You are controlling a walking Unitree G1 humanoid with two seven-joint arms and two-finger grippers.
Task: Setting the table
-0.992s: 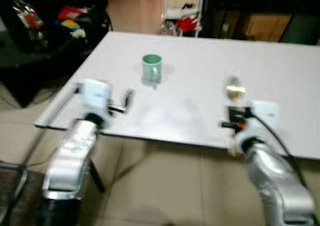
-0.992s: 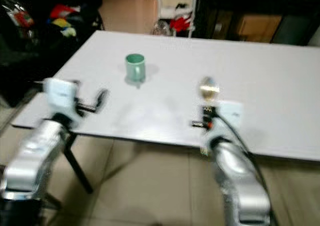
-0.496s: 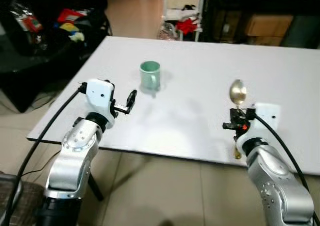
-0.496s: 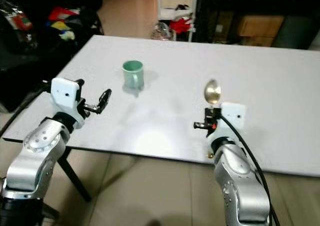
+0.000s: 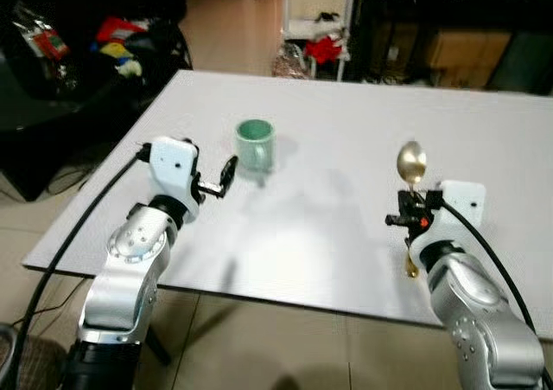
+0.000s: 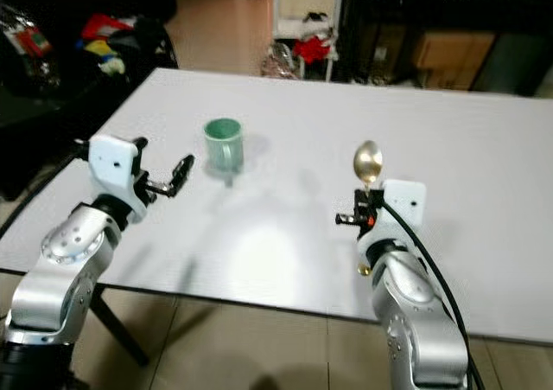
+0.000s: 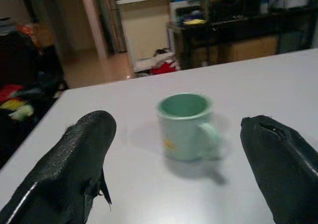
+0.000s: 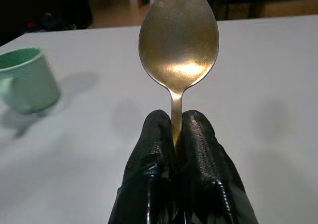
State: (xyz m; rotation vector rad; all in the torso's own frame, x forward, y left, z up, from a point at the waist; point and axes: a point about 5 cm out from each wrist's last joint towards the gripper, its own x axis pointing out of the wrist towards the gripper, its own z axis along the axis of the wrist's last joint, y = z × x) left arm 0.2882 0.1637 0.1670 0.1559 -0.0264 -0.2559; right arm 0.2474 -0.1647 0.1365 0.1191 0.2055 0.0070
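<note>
The brass-coloured metal spoon (image 8: 178, 50) stands bowl-up, its handle pinched between the pressed fingers of the right hand (image 8: 175, 134) above the white desk (image 5: 346, 131). The pale green ceramic mug (image 7: 185, 126), bearing a small yellow mark too blurred to read, sits just ahead of the left hand (image 5: 226, 172), whose fingers are spread. Cluttered dark shelves (image 5: 449, 27) stand beyond the desk.

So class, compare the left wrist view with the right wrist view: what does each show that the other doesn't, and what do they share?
Left wrist view alone: the left gripper with its two black fingers spread wide, framing the mug. Right wrist view alone: the right gripper pinching a golden spoon by its handle, bowl up. Both share the green mug standing on the white table.
</note>
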